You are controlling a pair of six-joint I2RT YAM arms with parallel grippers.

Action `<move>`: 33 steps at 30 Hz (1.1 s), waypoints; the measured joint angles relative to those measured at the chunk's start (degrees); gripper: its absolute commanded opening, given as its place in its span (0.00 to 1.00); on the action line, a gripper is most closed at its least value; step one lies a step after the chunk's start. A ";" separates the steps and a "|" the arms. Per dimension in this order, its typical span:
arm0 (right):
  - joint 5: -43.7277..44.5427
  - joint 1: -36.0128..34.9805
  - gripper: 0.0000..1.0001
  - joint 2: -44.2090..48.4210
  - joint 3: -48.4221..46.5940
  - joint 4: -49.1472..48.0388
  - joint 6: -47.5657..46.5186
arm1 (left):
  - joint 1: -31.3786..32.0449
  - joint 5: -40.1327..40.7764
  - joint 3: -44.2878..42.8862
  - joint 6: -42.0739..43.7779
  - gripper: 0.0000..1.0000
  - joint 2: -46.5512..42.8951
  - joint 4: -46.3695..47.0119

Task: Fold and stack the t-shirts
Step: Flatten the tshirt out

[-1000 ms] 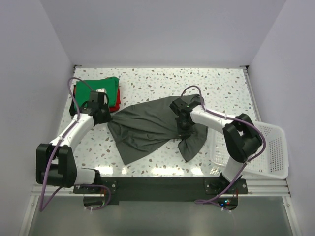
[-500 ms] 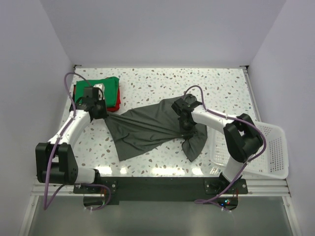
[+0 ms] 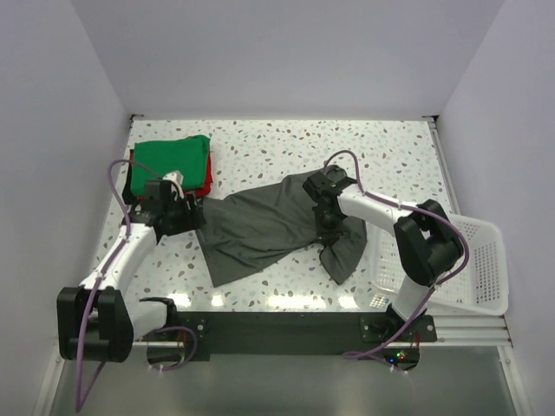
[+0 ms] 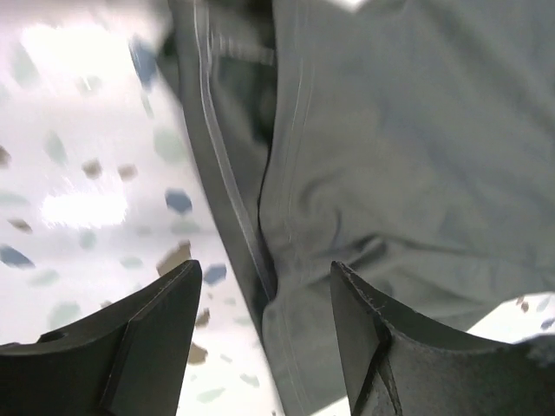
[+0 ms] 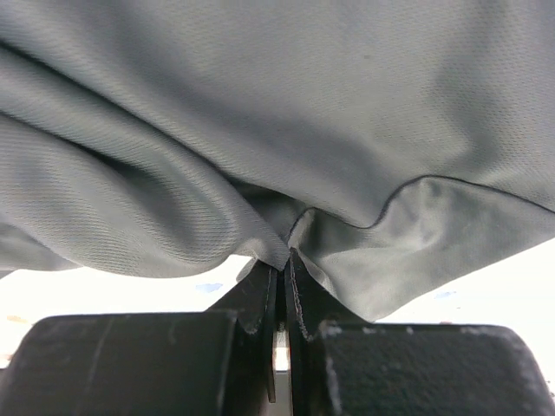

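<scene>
The charcoal-grey t-shirt [image 3: 260,227] lies crumpled and partly spread across the middle of the speckled table [image 3: 286,143], its long axis running from the left arm toward the right arm, with one flap trailing toward the near edge beside the white mesh basket [image 3: 486,269]. The left pincer [image 3: 189,217] sits at the shirt's left edge with its fingers [image 4: 147,338] apart; the left wrist view shows a double-stitched hem running down between them, with nothing clamped. The right pincer [image 3: 328,230] is low over the shirt's right part, its fingers pressed together on a pinched fold of the grey cloth, which bunches up from the tips in the right wrist view. At the far left corner the green t-shirt [image 3: 169,156] lies folded into a rectangle on top of the red t-shirt [image 3: 206,185], whose edge shows along the green one's right side. The stack is just beyond the left pincer and apart from the grey shirt.
</scene>
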State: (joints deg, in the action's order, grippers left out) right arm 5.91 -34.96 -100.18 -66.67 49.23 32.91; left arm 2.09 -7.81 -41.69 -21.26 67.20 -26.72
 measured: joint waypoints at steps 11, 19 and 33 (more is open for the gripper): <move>-2.54 0.00 0.00 -1.01 -1.03 -1.07 0.00 | 1.05 -4.85 5.14 -4.72 0.55 8.31 3.52; -2.80 0.00 0.00 -1.01 -1.03 -1.29 0.00 | 1.05 -6.73 5.97 -5.66 0.43 8.48 5.29; -3.93 0.00 0.00 -1.01 -1.03 -2.34 0.02 | 1.05 -8.48 6.67 -6.23 0.35 10.97 7.76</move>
State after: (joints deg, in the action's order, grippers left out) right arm 1.98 -34.96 -101.19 -67.70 46.89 32.93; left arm 3.14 -16.29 -35.03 -27.49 78.17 -18.96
